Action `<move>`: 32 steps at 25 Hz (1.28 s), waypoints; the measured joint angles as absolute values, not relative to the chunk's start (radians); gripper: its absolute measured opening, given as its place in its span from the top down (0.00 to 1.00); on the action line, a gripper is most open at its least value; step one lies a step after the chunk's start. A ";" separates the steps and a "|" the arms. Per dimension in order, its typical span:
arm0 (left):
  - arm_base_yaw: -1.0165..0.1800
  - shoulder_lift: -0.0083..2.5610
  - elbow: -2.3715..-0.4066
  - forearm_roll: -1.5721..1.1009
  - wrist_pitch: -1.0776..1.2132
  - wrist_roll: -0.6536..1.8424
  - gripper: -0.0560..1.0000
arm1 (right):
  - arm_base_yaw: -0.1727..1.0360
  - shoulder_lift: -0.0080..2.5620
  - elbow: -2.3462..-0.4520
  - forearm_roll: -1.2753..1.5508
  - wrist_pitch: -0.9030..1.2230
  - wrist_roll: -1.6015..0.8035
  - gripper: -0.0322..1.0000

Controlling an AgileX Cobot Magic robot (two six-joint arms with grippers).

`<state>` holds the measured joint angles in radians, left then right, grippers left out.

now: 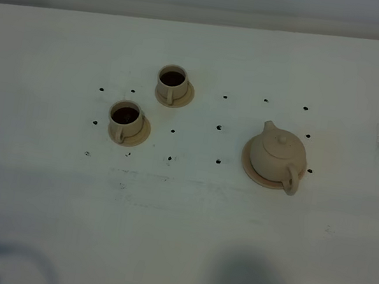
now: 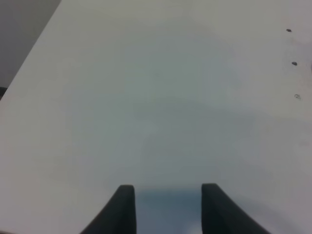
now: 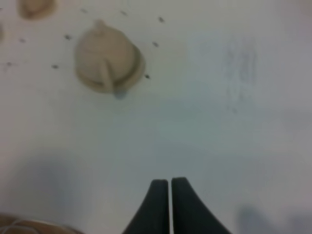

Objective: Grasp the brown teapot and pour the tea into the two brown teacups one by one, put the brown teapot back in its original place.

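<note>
The brown teapot (image 1: 277, 154) sits upright on its wide saucer (image 1: 247, 166), at about three o'clock from the table's middle in the high view, lid on, spout toward eleven o'clock and loop handle (image 1: 291, 179) toward five. The two teacups stand well apart from it on their own small saucers: the nearer cup (image 1: 125, 119) at about nine o'clock from the pot, the farther cup (image 1: 172, 82) at ten o'clock. Both show dark liquid inside, so pouring looks done and the pot seems home already.

Neither arm shows in the high view. The right gripper (image 3: 169, 187) has its fingers pressed together on nothing and hangs well short of the pot (image 3: 108, 58), on the handle side. The left gripper (image 2: 168, 192) is spread, empty, over bare table (image 2: 146, 97).

What remains, in my judgement, is only a clean retreat. Do it well by keeping both arms high and clear of the handle, so nothing nudges the pot off its saucer or jars the filled cups
</note>
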<state>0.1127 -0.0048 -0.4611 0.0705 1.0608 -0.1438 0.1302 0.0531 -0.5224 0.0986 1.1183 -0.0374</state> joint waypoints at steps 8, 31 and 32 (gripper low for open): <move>0.113 -0.005 -0.461 0.071 1.061 -0.144 0.66 | 0.130 0.048 -0.522 0.077 1.118 -0.025 0.96; 0.113 -0.005 -0.461 0.071 1.061 -0.144 0.65 | 0.042 -0.008 -0.521 0.069 1.118 -0.010 0.96; 0.113 -0.005 -0.461 0.071 1.061 -0.144 0.65 | 0.042 -0.008 -0.521 0.069 1.118 -0.013 0.96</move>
<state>0.1127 -0.0048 -0.4611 0.0705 1.0608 -0.1438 0.0416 -0.0076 -0.5205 0.0688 1.1183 -0.0132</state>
